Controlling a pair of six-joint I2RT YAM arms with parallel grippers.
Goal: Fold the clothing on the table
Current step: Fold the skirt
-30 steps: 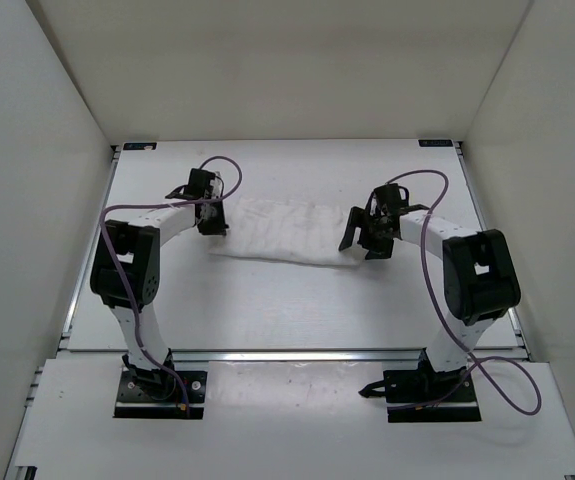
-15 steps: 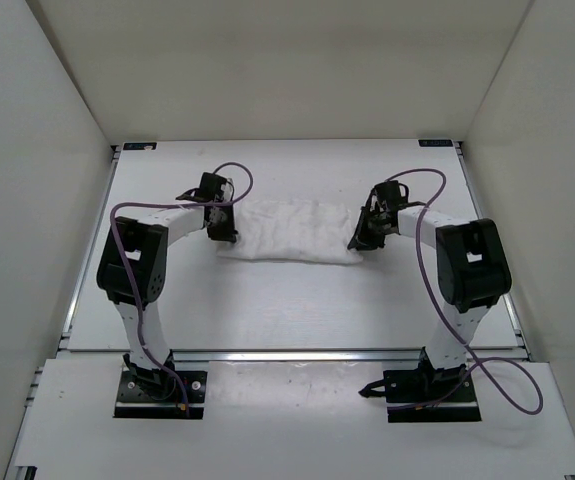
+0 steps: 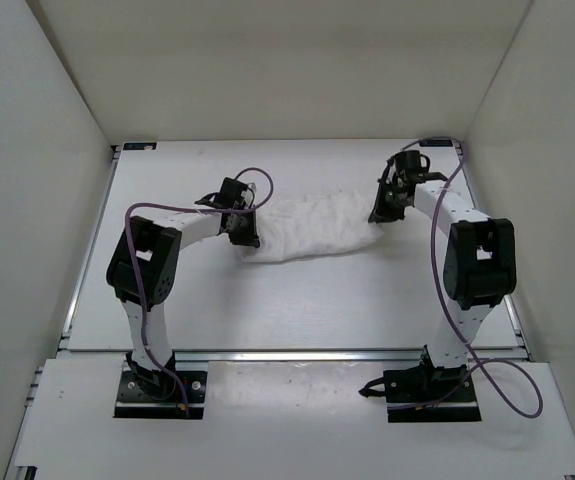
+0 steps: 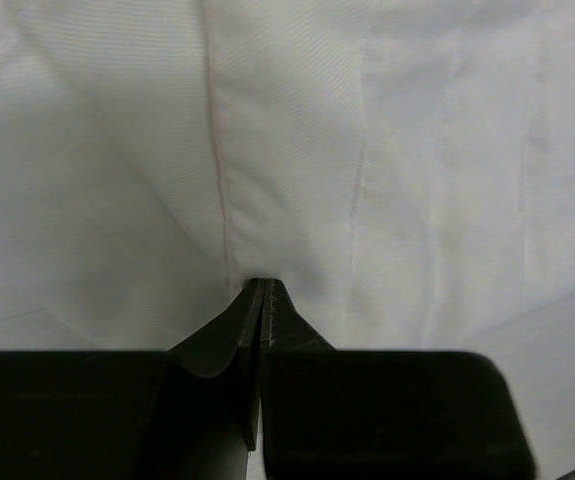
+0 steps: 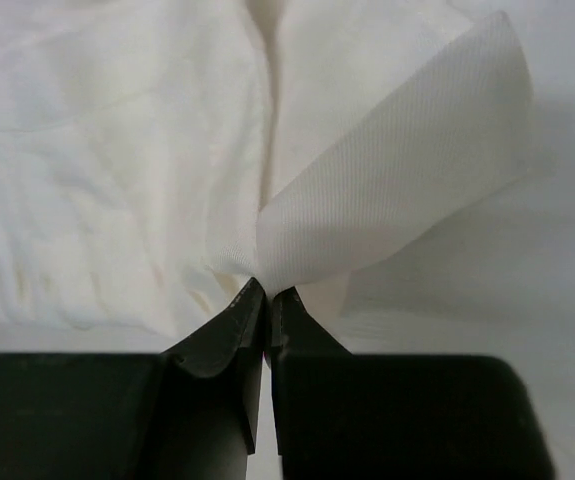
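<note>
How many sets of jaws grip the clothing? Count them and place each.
2. The left jaws pinch the clothing at its left, nearer end; the right jaws pinch its right, farther end.

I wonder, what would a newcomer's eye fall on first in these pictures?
A crumpled white skirt lies across the far middle of the table. The left claw is shut on one end of it, and the right claw is shut on a fold at the other end, farther back.
</note>
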